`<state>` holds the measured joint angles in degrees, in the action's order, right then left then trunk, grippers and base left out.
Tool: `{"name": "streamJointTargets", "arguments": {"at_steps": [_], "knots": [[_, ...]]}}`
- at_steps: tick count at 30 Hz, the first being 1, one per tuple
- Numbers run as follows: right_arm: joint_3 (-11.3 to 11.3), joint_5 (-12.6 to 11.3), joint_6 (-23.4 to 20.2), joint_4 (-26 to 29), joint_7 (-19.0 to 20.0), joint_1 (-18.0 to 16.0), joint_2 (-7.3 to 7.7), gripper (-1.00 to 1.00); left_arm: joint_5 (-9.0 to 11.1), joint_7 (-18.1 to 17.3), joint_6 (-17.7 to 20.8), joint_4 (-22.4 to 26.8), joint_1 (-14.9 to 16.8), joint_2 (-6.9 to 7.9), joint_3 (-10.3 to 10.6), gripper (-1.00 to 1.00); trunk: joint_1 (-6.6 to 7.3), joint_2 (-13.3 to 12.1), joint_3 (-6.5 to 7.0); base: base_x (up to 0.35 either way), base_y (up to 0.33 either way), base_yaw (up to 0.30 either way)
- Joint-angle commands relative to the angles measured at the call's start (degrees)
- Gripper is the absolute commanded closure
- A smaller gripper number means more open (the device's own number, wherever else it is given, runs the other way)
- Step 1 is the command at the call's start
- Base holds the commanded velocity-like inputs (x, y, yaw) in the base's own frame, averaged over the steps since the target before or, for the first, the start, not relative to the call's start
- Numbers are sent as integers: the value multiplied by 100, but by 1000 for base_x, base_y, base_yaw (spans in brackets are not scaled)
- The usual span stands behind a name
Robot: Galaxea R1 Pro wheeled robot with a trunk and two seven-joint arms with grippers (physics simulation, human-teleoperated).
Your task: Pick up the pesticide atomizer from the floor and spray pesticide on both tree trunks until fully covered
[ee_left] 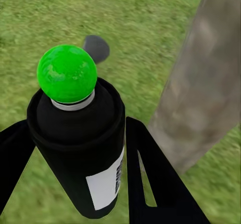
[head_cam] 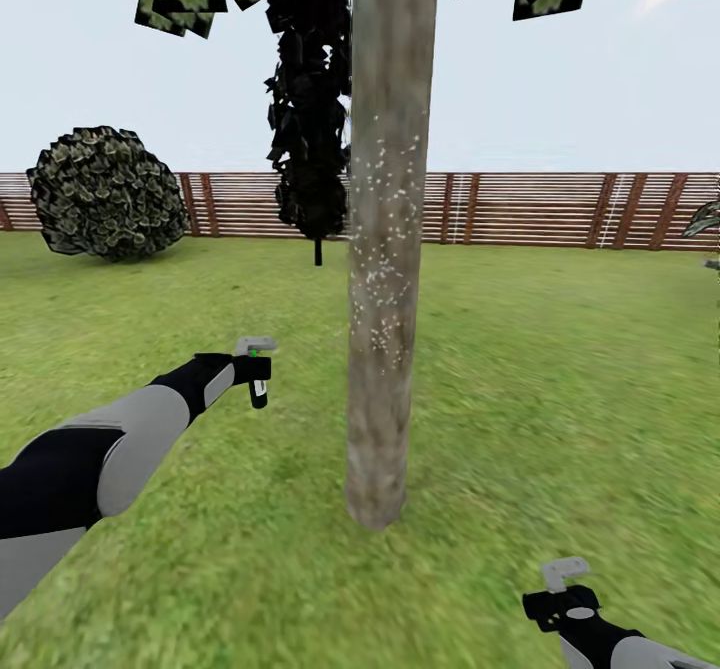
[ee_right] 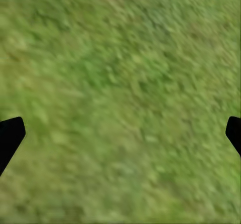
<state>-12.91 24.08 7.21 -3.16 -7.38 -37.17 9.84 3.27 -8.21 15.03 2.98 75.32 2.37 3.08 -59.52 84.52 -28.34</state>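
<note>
The pesticide atomizer (ee_left: 83, 148) is a black bottle with a white label and a green ball on top. My left gripper (ee_left: 80, 153) is shut on it, one finger on each side. In the head view the left gripper (head_cam: 256, 367) holds the atomizer (head_cam: 258, 389) above the lawn, a short way left of a tree trunk (head_cam: 385, 249). White specks dot the trunk's middle stretch. In the left wrist view the trunk (ee_left: 201, 88) rises close beside the bottle. My right gripper (head_cam: 565, 599) hangs low at the right, open over bare grass (ee_right: 120, 83).
A dark narrow conifer (head_cam: 310, 99) stands behind the trunk and a round shrub (head_cam: 105, 194) at the far left. A brown slat fence (head_cam: 540, 209) closes the lawn's far side. A small dark round patch (ee_left: 95, 48) lies on the grass beyond the bottle.
</note>
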Motion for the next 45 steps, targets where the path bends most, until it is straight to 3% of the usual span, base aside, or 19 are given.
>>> {"name": "streamJointTargets", "arguments": {"at_steps": [1,28,35,45], "knots": [[1,0,0,0,0,0,0,-100,-1,4,0,1,0,0,0,100,0,0,4,108,310,-129],[7,0,0,0,0,1,-9,-100,-1,-5,8,1,0,9,0,100,0,0,99,41,326,-104],[221,0,0,0,0,1,-9,-100,-1,-5,7,1,0,9,0,100,0,0,99,139,326,-1],[244,0,0,0,0,3,-9,-100,4,-7,-9,-14,0,8,0,100,0,0,99,67,176,0]]}}
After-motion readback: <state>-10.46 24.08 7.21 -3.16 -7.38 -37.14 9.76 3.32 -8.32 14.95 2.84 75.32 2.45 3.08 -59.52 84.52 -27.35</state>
